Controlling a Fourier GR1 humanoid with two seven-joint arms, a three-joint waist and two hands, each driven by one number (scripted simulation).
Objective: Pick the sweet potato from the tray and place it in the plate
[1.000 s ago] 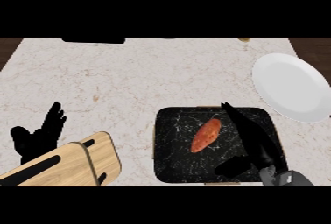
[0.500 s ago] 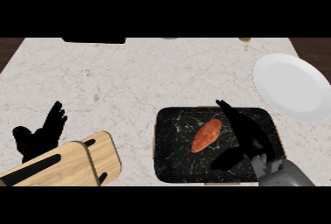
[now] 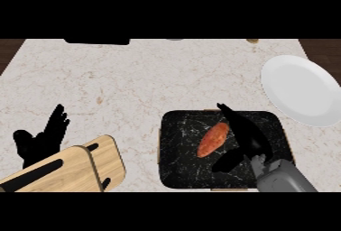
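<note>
On the counter I see the black marbled tray at lower centre-right, and the sweet potato lies inside it, slanted, roughly in the middle of the tray's floor. My right robot hand is over the tray just beside the sweet potato, on its right. Its fingers are stretched out straight toward the tray's far edge, and the thumb points down and left under the potato's near end. The fingers are held together and not curled round anything; I cannot tell whether they touch the potato. The white plate sits at the right edge of the counter, beyond the tray's far right corner and apart from the potato. My left robot hand shows at the lower left, open with fingers up. Just beside it lies a wooden block with dark slots.
</note>
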